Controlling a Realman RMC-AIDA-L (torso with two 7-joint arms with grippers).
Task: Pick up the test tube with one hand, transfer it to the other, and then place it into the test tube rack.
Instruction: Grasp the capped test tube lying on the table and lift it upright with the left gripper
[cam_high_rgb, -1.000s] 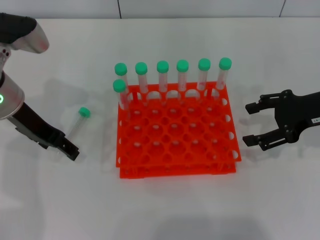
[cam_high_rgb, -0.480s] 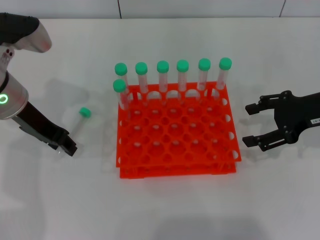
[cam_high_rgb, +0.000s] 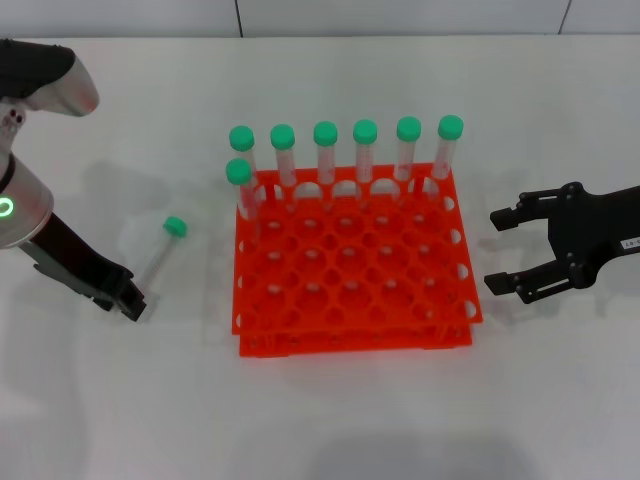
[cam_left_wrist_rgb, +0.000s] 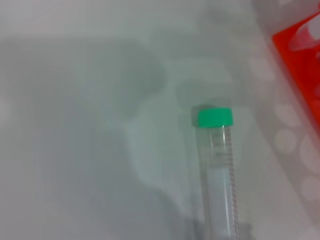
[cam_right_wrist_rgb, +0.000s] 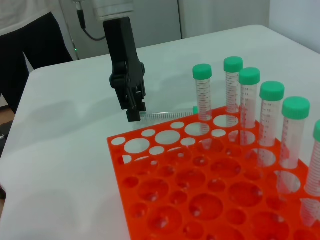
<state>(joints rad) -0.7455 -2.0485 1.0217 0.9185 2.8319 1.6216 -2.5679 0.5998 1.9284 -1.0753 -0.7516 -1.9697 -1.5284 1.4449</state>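
Plastic and slim, the test tube (cam_high_rgb: 160, 250) lies flat on the white worktop (cam_high_rgb: 330, 420), left of the orange rack (cam_high_rgb: 350, 265) and apart from it, green cap (cam_high_rgb: 175, 227) pointing away from the robot and toward the rack's far corner. Its clear lower end reaches toward the left gripper (cam_high_rgb: 130, 303), which sits low at that end; from the right wrist view the tips look to be right at the tube's base, but whether they touch it, and whether they are spread or closed, I cannot tell. The left wrist view looks straight along the tube (cam_left_wrist_rgb: 217, 175) with the cap (cam_left_wrist_rgb: 214, 117) at the far end.

By the look of it the tube is light, stiff and smooth-walled, so it will likely roll sideways if nudged off-centre and slip if pinched weakly. A hold across the clear barrel, somewhat below the cap, seems best: it leaves the cap end free for the second gripper to take, and the rounded bottom free to enter a hole.

The right gripper (cam_high_rgb: 505, 250) waits to the right of the rack, fingers spread wide, holding nothing. Seven other green-capped tubes (cam_high_rgb: 365, 150) stand along the rack's far side.
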